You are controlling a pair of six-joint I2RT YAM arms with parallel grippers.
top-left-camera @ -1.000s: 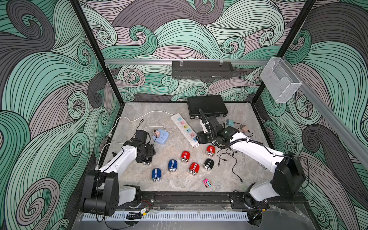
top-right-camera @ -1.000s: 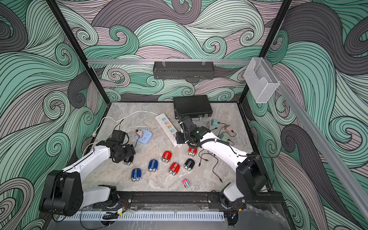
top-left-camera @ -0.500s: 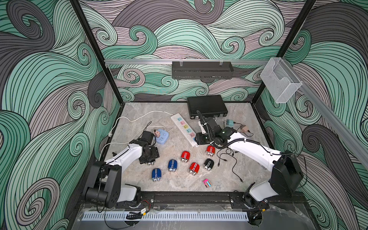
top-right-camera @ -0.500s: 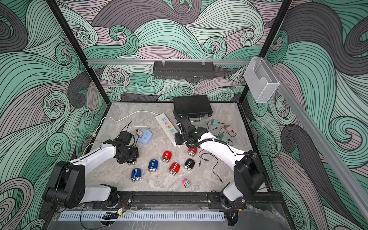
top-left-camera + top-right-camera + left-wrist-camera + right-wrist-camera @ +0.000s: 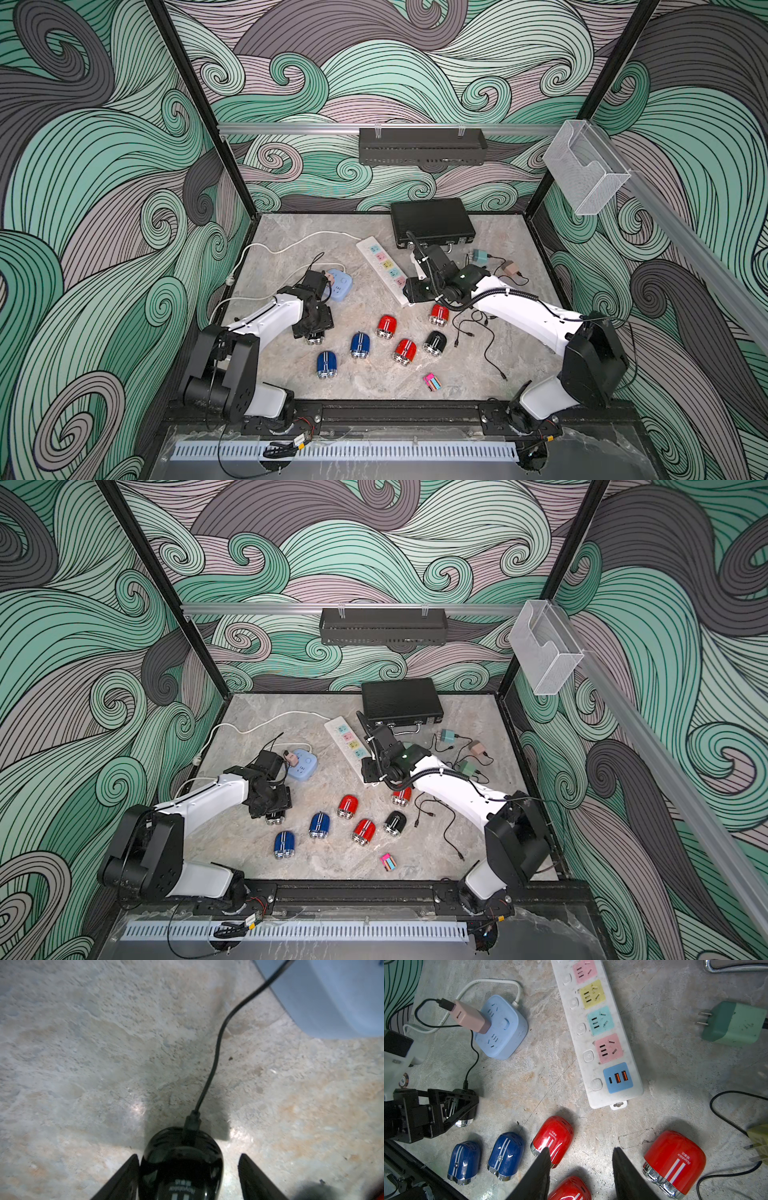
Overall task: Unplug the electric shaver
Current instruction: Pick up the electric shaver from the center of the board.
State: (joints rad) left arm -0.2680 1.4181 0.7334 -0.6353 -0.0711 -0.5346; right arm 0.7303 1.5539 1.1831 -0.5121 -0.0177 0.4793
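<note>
Left gripper (image 5: 188, 1155) has edged over the black shaver (image 5: 180, 1167).
Its jaws straddle it loosely, cable (image 5: 216, 1053) plugged in; right gripper (image 5: 581, 1148) gapes empty.

In both top views the left gripper (image 5: 313, 332) hides most of the black shaver (image 5: 314, 341); we see only its silver head. In the left wrist view the picture's edge cuts off the shaver's body and both fingers (image 5: 124, 1180). Its print is too blurred for us to read, and the blue socket cube (image 5: 332, 995) is just a soft, cropped corner. In the right wrist view the edge cuts the white power strip (image 5: 602, 1043), the green charger (image 5: 733, 1024), one red shaver (image 5: 571, 1188) and the right gripper (image 5: 581, 1150).
</note>
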